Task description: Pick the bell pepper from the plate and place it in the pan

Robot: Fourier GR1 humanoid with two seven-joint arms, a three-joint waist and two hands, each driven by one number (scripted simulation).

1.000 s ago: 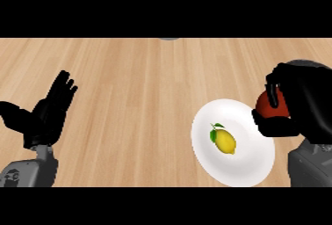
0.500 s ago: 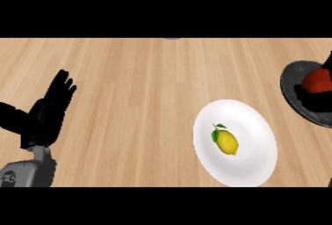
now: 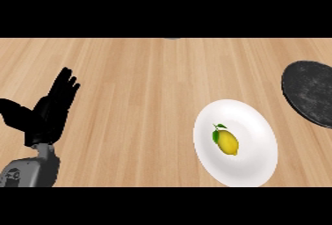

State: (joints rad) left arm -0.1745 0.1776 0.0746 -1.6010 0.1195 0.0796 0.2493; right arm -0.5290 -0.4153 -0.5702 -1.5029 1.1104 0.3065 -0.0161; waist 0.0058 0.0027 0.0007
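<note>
The right hand is no longer showing, and the bell pepper, lately held over the pan (image 3: 310,92) at three o'clock, is showing nowhere now, perhaps lying beyond the view's edge. The left hand (image 3: 47,117) is resting wide open at nine o'clock, likely keeping clear. Only a lemon (image 3: 226,142) is sitting on the plate (image 3: 253,117) at five o'clock.

Black robot hand (image 3: 48,112), white plate (image 3: 250,127), yellow lemon (image 3: 226,142) with green leaf, dark grey pan (image 3: 311,92), light wood-grain counter (image 3: 142,79)
</note>
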